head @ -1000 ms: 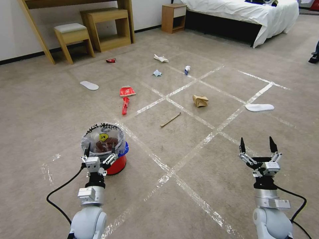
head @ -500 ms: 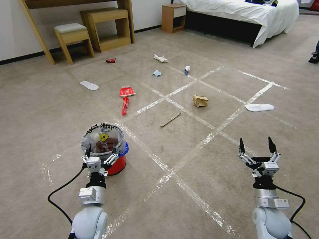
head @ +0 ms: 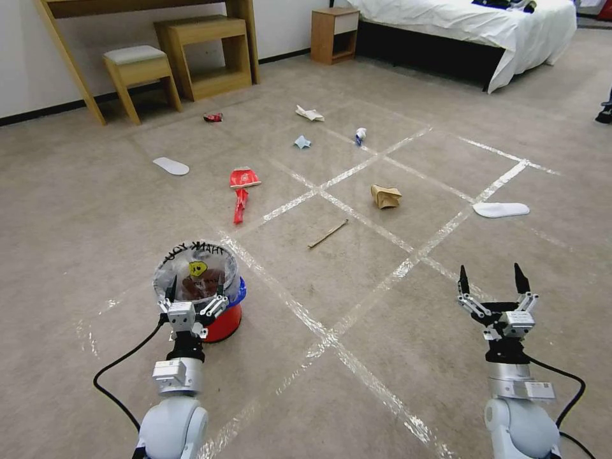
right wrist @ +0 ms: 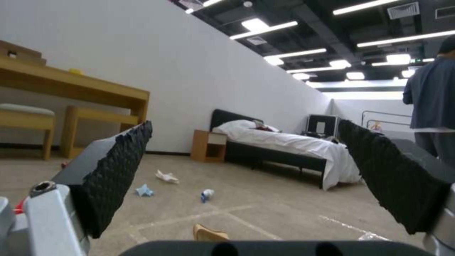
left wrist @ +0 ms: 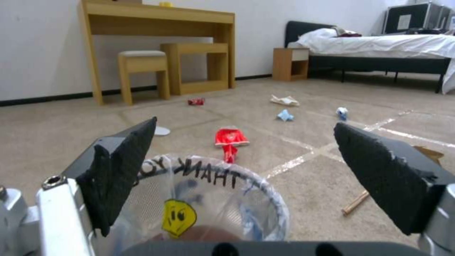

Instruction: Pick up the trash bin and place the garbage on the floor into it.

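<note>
The trash bin (head: pixel 224 321), a red bucket with a blue rim and a clear "THANK YOU" bag with a yellow smiley, stands on the floor (head: pixel 357 280) at the near left. My left gripper (head: pixel 196 285) is open at its near rim, and in the left wrist view a finger (left wrist: pixel 124 167) stands on each side of the bag's mouth (left wrist: pixel 223 177). My right gripper (head: pixel 491 274) hangs open over bare carpet at the near right. Garbage lies ahead: red wrapper (head: pixel 241 190), wooden stick (head: pixel 327 234), brown paper bag (head: pixel 385 196), blue mask (head: pixel 301 141), white paper (head: pixel 309 113), white-blue wad (head: pixel 360 135), red can (head: pixel 213 117).
Two white slippers lie on the carpet, one at the left (head: pixel 171 166) and one at the right (head: pixel 501 210). A wooden desk with a stool (head: pixel 137 67) lines the far wall. A nightstand (head: pixel 334 33) and a bed (head: pixel 465 25) stand at the far right.
The whole head view has shifted slightly, so the camera moved. The left gripper sits a touch closer in over the bin's near rim. Both grippers stay open.
</note>
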Robot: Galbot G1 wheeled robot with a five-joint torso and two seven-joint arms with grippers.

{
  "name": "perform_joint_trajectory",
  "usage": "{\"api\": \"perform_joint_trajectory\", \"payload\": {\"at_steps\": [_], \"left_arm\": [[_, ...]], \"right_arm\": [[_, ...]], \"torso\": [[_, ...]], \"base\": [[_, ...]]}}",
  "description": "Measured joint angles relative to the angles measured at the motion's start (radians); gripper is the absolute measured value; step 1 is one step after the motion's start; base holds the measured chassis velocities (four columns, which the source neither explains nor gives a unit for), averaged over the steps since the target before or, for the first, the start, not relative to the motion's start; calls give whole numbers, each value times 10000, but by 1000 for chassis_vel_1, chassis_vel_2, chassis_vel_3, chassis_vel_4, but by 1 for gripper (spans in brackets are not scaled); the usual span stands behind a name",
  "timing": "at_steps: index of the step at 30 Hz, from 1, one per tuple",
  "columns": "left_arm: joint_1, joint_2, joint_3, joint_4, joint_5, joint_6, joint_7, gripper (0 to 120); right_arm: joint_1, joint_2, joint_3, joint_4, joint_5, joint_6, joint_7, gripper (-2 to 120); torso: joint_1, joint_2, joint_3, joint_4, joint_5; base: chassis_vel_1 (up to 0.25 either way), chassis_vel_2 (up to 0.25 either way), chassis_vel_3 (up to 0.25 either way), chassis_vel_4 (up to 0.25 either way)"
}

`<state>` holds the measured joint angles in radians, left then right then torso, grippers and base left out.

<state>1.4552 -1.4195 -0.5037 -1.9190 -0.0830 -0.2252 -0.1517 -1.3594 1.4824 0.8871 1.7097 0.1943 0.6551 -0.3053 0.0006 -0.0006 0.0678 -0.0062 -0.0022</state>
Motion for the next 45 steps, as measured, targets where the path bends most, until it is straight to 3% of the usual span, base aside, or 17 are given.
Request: {"api": "perform_joint_trajectory", "payload": {"at_steps": [45], "left_arm": [[-65,68,-17,39,-231,46,-50,99]], "right_arm": [[151,14,-60,-168,-219,-11,14,100]], "torso": [[0,0,0,1,-1]], "base": [[-53,55,54,-54]]}}
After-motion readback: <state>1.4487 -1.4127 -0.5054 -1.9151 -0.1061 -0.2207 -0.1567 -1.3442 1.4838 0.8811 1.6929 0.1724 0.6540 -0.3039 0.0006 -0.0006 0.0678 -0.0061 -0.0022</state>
